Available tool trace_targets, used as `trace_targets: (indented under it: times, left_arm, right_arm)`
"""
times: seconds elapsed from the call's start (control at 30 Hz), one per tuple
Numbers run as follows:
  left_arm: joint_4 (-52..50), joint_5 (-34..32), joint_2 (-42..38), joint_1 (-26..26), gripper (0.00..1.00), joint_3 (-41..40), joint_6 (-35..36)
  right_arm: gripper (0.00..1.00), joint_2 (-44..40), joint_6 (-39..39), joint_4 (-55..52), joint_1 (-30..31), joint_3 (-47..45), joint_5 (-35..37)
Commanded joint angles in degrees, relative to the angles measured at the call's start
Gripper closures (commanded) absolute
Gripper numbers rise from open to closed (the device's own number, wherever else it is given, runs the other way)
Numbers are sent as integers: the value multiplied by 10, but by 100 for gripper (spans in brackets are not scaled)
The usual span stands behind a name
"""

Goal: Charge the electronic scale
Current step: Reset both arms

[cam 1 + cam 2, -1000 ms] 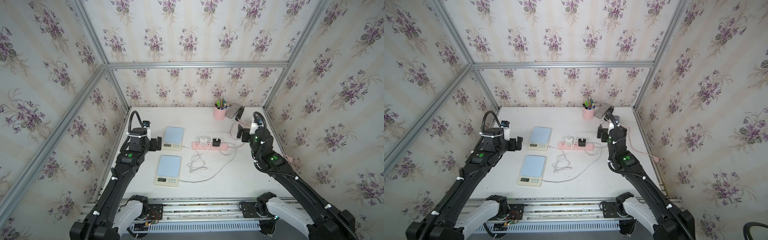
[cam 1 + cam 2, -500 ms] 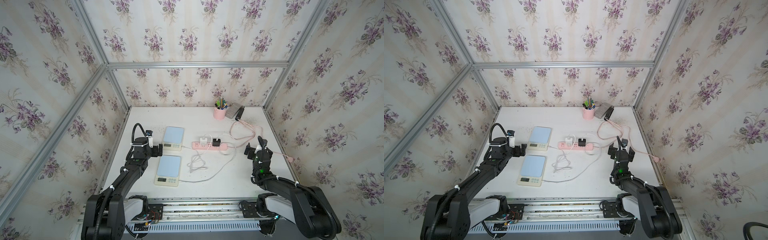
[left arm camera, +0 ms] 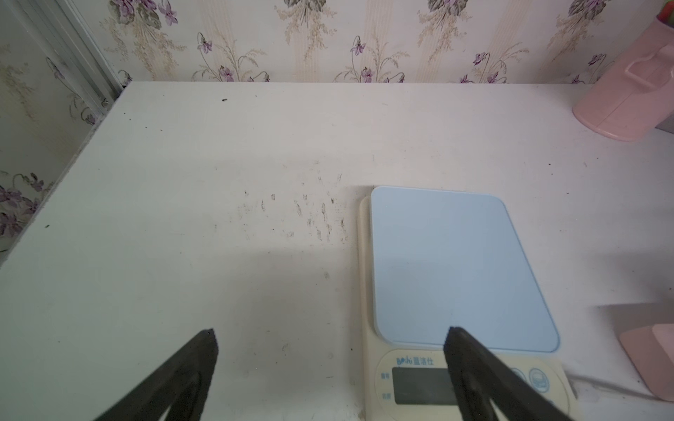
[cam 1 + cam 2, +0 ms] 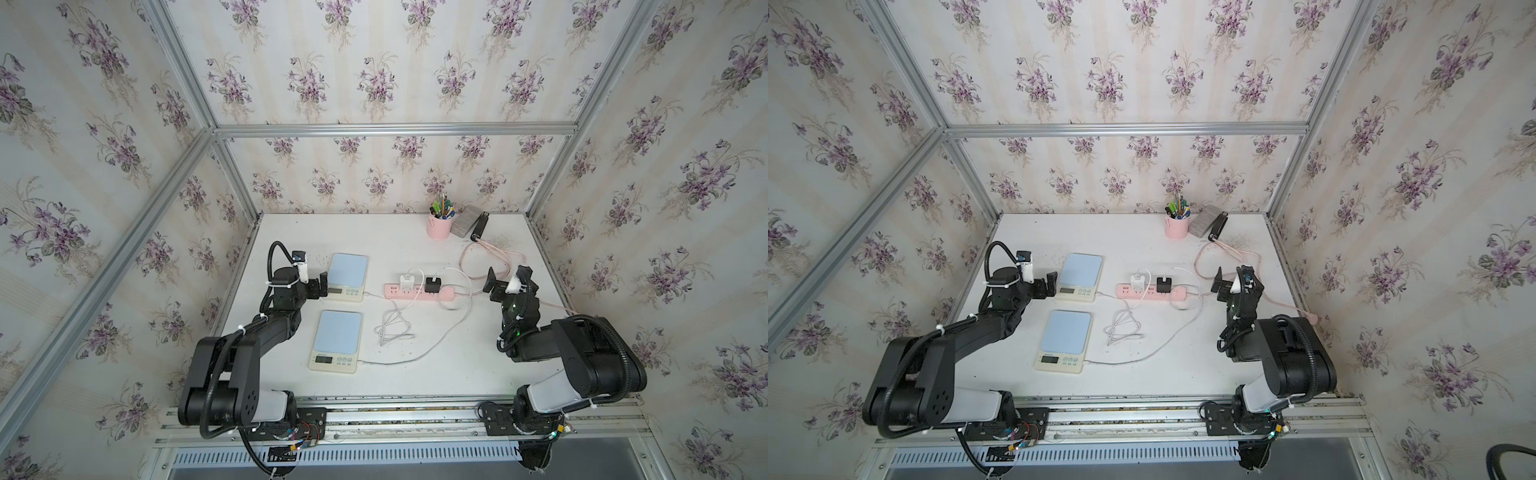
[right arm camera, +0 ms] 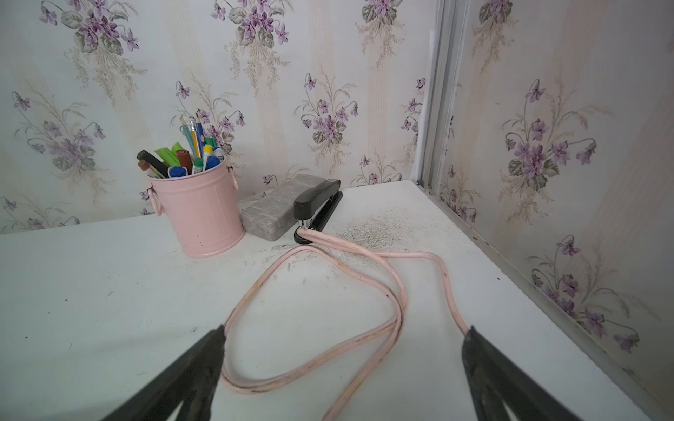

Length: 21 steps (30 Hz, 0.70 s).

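While both arms hang low over the white counter [image 4: 449,374], two blue-topped electronic scales lie left of centre in a top view, the far scale [image 4: 348,276] behind the near scale [image 4: 336,341]. A pink power strip [image 4: 417,293] lies just right of the far scale, carrying a white charger [image 4: 406,282] and a black charger [image 4: 433,285]. A white cable [image 4: 395,363] runs from the near scale's side toward the strip. The left arm [image 4: 274,328] holds the left jaws wide and empty at the far scale's left edge.

In a top view, the right arm [image 4: 1241,307] holds the right jaws spread wide and empty beyond the strip's end, near a looped pink cord [image 4: 1197,262].

Left wrist camera: the jaws stand wide apart, one black finger [image 3: 474,375] crossing the display of the far scale [image 3: 456,266], the other over bare counter. A thin lead leaves the scale's side.

Right wrist camera: the jaws gape wide and grip nothing, with the pink cord [image 5: 328,361] looped on the counter between and ahead of them. Behind it stand a pink pen cup [image 5: 198,215], a grey case [image 5: 271,213] and a black stapler [image 5: 317,200].
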Motion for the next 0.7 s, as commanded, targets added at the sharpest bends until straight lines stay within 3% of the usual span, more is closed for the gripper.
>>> trace_targets:
  times: [0.0, 0.03, 0.1, 0.17, 0.67]
  left_arm:
    - [98, -21, 26, -20, 1, -29, 15]
    - [147, -29, 47, -27, 1, -38, 21]
    - [94, -38, 34, -27, 1, -23, 16]
    - [136, -48, 46, -30, 1, -35, 18]
    - [108, -58, 36, -36, 1, -28, 19]
  right_arm:
    - [0, -8, 6, -38, -1, 6, -10]
    - [0, 0, 3, -15, -1, 1, -11]
    - [0, -5, 5, -26, -1, 4, -11]
    - [0, 0, 3, -13, -1, 1, -11]
    - [0, -3, 4, -26, -1, 4, -10]
